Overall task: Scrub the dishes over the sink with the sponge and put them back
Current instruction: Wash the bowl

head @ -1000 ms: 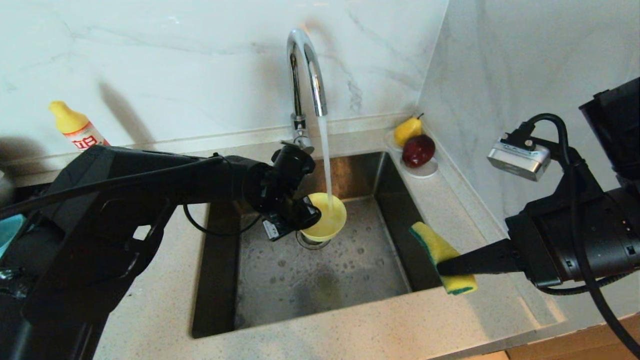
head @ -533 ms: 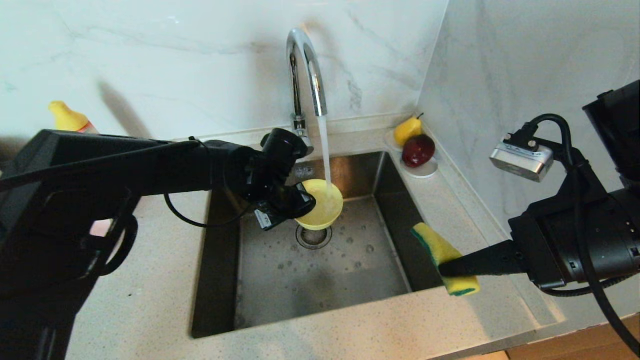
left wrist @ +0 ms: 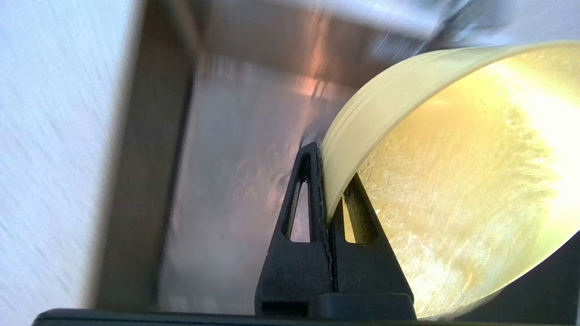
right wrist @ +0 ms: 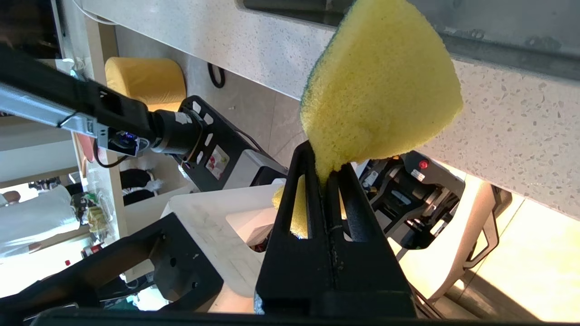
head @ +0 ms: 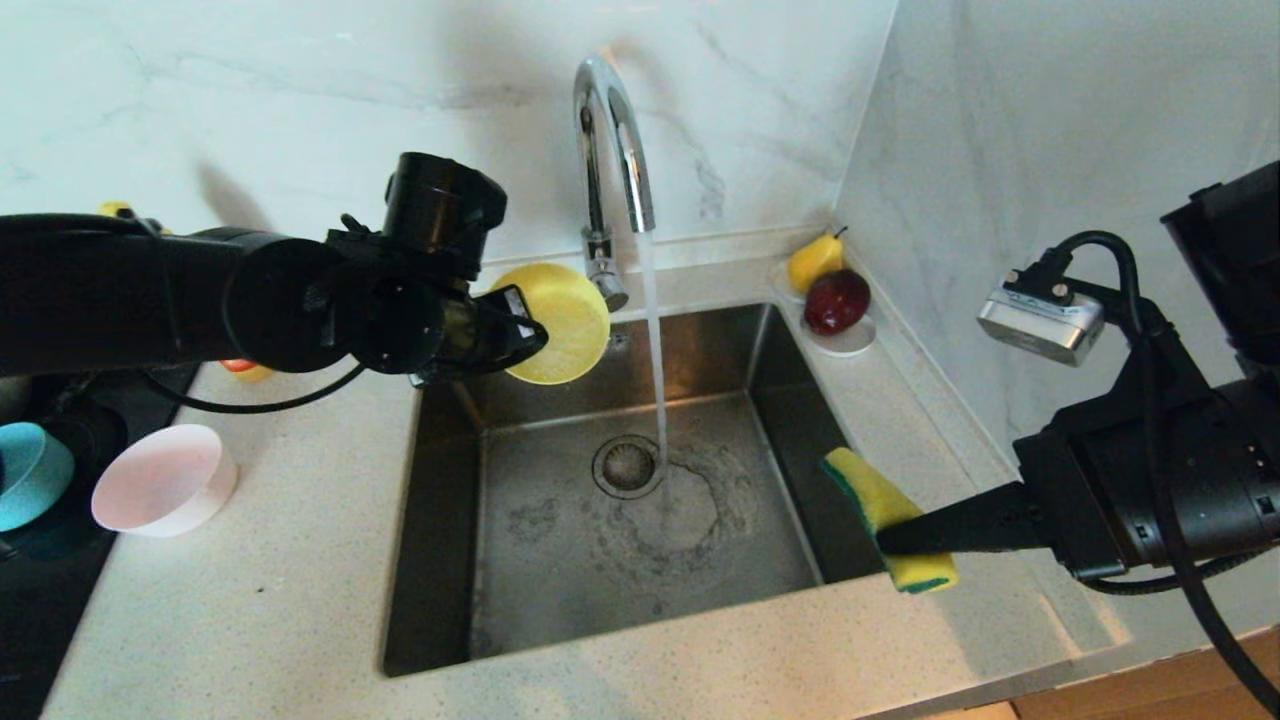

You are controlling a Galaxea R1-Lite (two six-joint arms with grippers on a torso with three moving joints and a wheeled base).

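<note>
Left gripper [head: 530,340] clamps yellow bowl [head: 560,322] rim (tilted); right gripper [head: 885,540] pinches sponge [head: 880,505].

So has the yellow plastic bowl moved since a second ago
Yes. The left claw has lifted the small round yellow plastic bowl out from under the running tall curved chrome tap, up and leftward, tipped on its side.

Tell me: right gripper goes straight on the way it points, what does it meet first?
Probably the sink itself. The right gripper, shut on the yellow foam sponge, points across the square stainless-steel sink toward its far left wall. That wall looks first in line, though the picture leaves height unclear.
</note>
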